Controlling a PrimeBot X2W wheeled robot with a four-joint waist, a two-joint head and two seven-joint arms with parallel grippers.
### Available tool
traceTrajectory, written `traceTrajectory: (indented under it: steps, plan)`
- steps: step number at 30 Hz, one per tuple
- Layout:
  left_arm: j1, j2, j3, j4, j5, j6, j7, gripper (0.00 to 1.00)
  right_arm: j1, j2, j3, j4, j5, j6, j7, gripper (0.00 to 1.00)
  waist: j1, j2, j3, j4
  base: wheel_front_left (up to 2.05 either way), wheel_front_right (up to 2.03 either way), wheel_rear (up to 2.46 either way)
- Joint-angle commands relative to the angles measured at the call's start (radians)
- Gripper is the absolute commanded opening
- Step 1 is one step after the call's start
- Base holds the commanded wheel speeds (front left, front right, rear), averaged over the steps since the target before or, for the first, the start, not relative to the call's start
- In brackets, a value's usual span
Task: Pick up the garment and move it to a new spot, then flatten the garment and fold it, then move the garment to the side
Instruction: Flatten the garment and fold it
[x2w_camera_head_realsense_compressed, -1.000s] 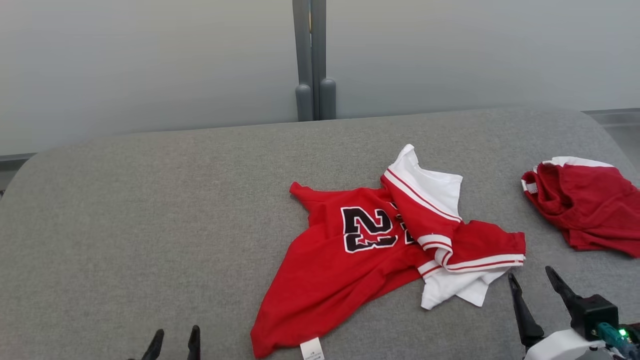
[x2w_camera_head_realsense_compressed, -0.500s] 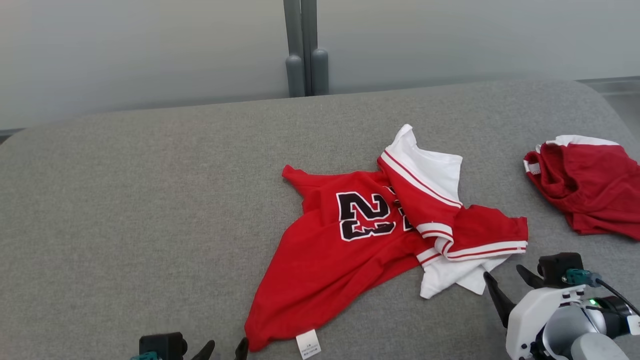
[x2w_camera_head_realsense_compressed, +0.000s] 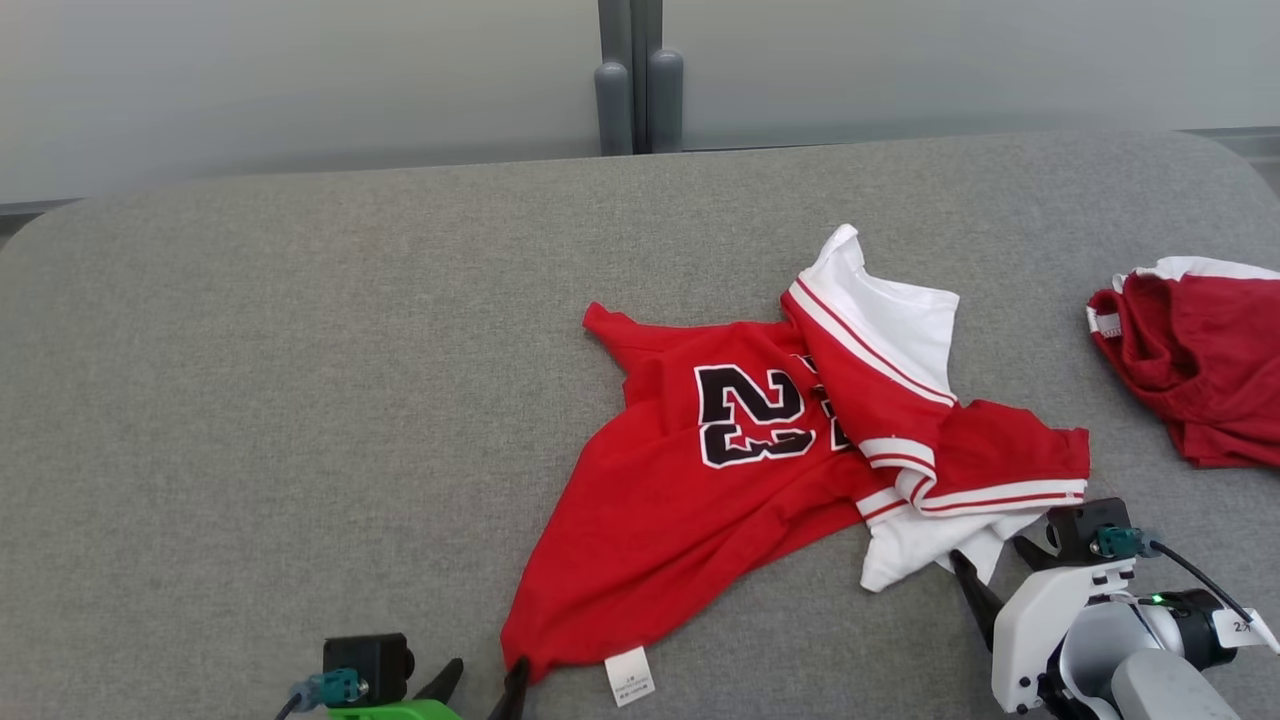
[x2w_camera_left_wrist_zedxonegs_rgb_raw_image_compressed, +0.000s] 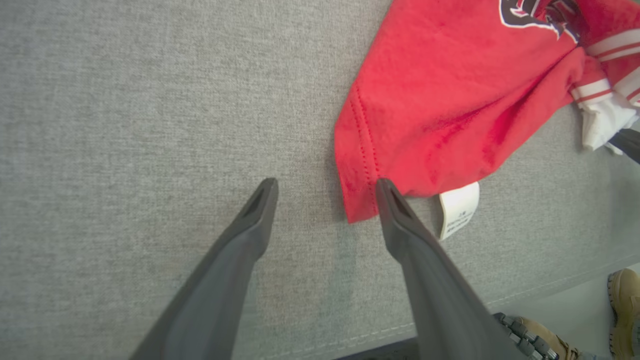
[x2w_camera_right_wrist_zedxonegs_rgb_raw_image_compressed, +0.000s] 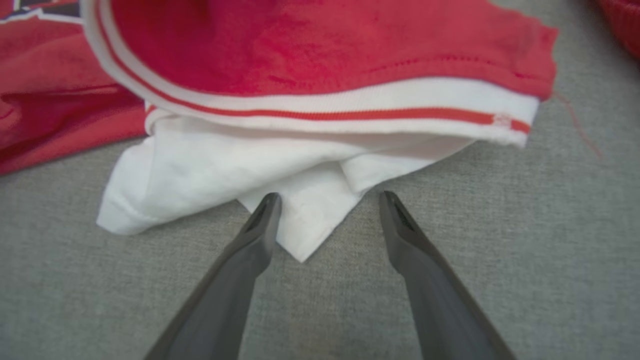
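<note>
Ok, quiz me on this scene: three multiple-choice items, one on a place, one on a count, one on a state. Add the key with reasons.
1. Where does the white care label lie?
A. at the red jersey's near hem corner, beside the left gripper
B. on the collar
C. over the black number

2. How many garments lie on the grey surface?
A. one
B. two
C. three

3. How does the right gripper stand?
A. shut on a sleeve
B. open, fingers either side of the jersey's white corner
C. shut, holding nothing

Key: A, the label sticks out at the near hem. B, the jersey plus a dark red garment at the right. B, the wrist view shows the fingers apart with the corner between them.
</note>
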Motion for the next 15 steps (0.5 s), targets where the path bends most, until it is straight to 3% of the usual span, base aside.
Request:
traceTrajectory:
  steps: [1, 15]
  plan:
    - [-0.014, -0.003, -0.005, 0.005, 0.002, 0.001, -0.005, 1.00, -0.010, 0.001, 0.003, 0.013, -0.006, -0.002, -0.005, 1.00, 0.0000, 0.0000, -0.002, 0.001, 0.00, 0.00, 0.00]
    - [-0.049, -0.018, -0.055, 0.062, -0.035, -0.024, 0.008, 1.00, -0.059, 0.013, 0.037, 0.085, 0.007, -0.002, -0.029, 1.00, 0.0000, 0.0000, 0.005, -0.006, 0.00, 0.00, 0.00]
